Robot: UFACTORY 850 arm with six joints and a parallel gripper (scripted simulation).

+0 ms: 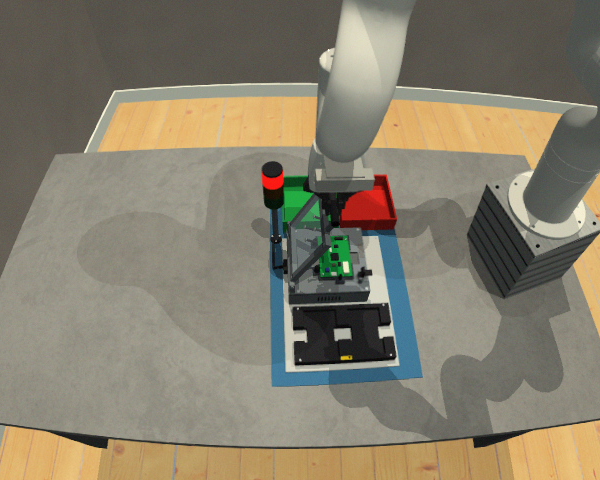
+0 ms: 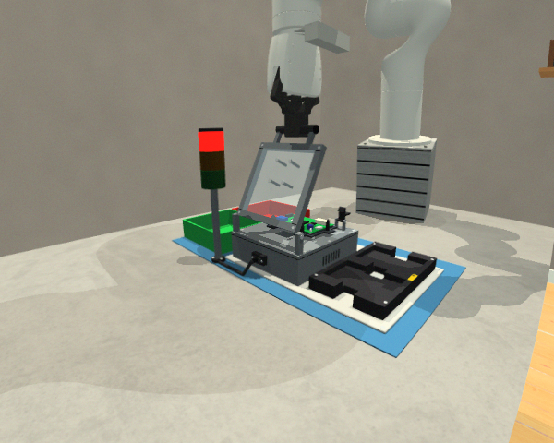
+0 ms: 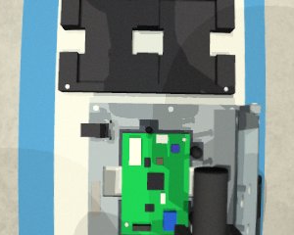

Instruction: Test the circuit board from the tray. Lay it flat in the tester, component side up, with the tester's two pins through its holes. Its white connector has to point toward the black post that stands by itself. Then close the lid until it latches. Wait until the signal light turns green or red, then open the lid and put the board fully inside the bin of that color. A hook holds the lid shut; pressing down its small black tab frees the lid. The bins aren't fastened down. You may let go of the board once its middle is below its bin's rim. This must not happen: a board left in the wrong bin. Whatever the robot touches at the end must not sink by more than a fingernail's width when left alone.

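Observation:
The green circuit board [image 1: 335,255] lies flat in the grey tester [image 1: 327,281], component side up, and also shows in the wrist view [image 3: 156,183]. Its white connector [image 3: 135,151] sits at the end toward the tray. The tester's clear lid [image 2: 282,183] stands open, tilted steeply up. My gripper [image 2: 296,128] is above the tester and shut on the black handle bar at the lid's top edge. The signal light [image 2: 210,140] glows red at its top. The red bin [image 1: 370,204] and the green bin [image 1: 296,204] stand side by side just behind the tester.
The empty black tray [image 1: 344,333] lies in front of the tester on the white plate and blue mat. A small black post [image 2: 343,214] stands at the tester's right side. The arm's grey base block [image 1: 533,242] stands at the right.

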